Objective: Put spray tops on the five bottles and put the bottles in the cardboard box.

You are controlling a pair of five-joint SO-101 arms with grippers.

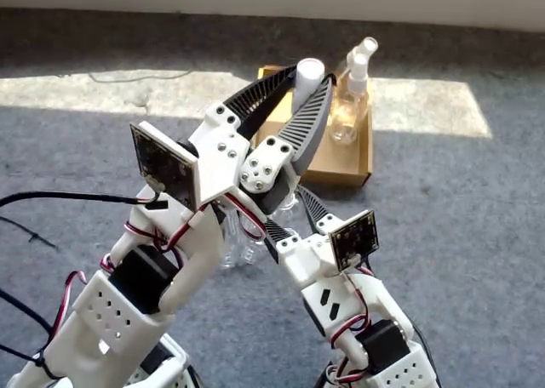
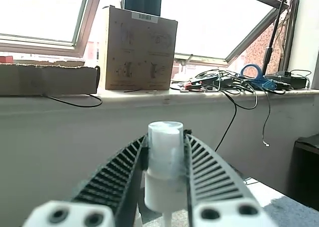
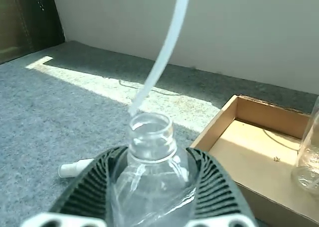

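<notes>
My left gripper (image 2: 164,152) is shut on a white spray top (image 2: 163,162), held high with its dip tube (image 3: 159,48) hanging down. In the high view that left gripper (image 1: 306,75) carries the spray top (image 1: 309,69) over the cardboard box's far edge. The tube's tip ends just above the open neck of a clear bottle (image 3: 152,160), which my right gripper (image 3: 149,160) is shut on. In the high view the right gripper (image 1: 294,213) sits low under the left arm. A capped clear bottle (image 1: 349,99) stands in the cardboard box (image 1: 353,171).
A loose white spray top (image 3: 75,168) lies on the grey carpet beside the held bottle. More clear bottles (image 1: 243,243) stand under the left arm. The cardboard box's floor (image 3: 254,157) is open beside the capped bottle (image 3: 309,157). Black cables (image 1: 51,199) trail at the left.
</notes>
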